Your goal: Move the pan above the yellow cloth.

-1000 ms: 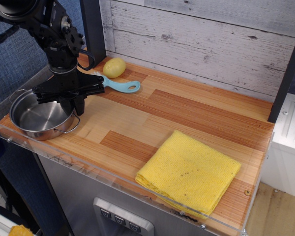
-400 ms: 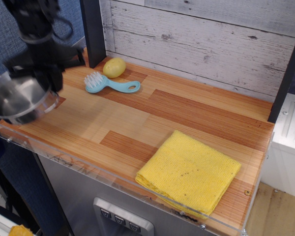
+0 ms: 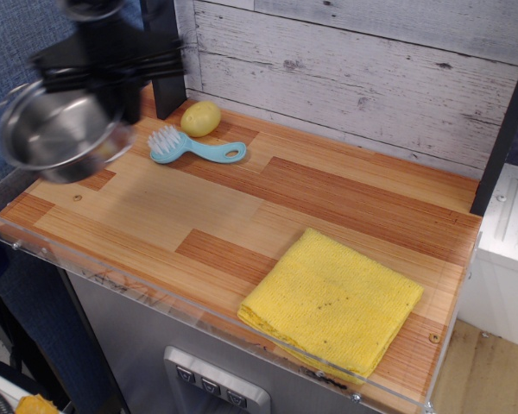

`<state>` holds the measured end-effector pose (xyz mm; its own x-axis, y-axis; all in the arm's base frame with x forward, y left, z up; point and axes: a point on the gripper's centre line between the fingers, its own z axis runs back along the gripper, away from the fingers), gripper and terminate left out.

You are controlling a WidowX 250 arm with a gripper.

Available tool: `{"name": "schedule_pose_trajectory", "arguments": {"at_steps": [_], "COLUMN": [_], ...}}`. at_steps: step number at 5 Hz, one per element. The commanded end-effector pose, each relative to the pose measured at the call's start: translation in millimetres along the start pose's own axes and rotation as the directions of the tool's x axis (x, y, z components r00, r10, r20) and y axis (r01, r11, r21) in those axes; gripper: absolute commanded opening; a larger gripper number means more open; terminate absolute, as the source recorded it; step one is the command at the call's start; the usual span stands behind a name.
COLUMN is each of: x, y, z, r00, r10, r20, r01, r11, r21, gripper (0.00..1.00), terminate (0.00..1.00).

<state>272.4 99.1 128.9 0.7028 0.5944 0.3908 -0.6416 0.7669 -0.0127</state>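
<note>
Presently, in the single view supplied, the pan (image 3: 59,136) was found off the table, held in the air at the far left and tilted, its open mouth showing. The gripper (image 3: 110,97) stood at the pan's right rim, blurred by motion; its jaws appeared clenched on that rim, since nothing else supported the pan. The pan is judged stiff, light to moderate in weight, and slippery, being polished steel; a one-sided rim hold will let it swing, so the thin wire handles or the rim wall near them are the sounder places to grip.

The yellow cloth (image 3: 332,304) lay flat and folded at the near right of the wooden table (image 3: 242,207), well apart from the pan. It is judged soft and liable to shift if dragged upon.

A blue dish brush (image 3: 190,148) and a yellow lemon-like ball (image 3: 200,118) lay at the far left, just beside each other, below and right of the pan. Neither stood on the direct line to the cloth, provided the pan was carried high.
</note>
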Motion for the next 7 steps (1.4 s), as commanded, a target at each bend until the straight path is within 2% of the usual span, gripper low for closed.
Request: {"name": "schedule_pose_trajectory", "arguments": {"at_steps": [1,3,4,7], "x": [-24,-60,-76,-106], "y": [-71,-145,-174,-214], "z": [38,30,19,-37], "r00": [0.992,0.975,0.958,0.928], "r10": [-0.114,-0.224,-0.286,-0.371], "r20": [0.053,0.01,0.0,-0.018], "r01": [0.121,0.22,0.278,0.358], "r11": [0.981,0.948,0.93,0.905], "r21": [-0.153,-0.231,-0.242,-0.229], "gripper": [0.0,0.0,0.0,0.0], "terminate": [0.0,0.0,0.0,0.0]}}
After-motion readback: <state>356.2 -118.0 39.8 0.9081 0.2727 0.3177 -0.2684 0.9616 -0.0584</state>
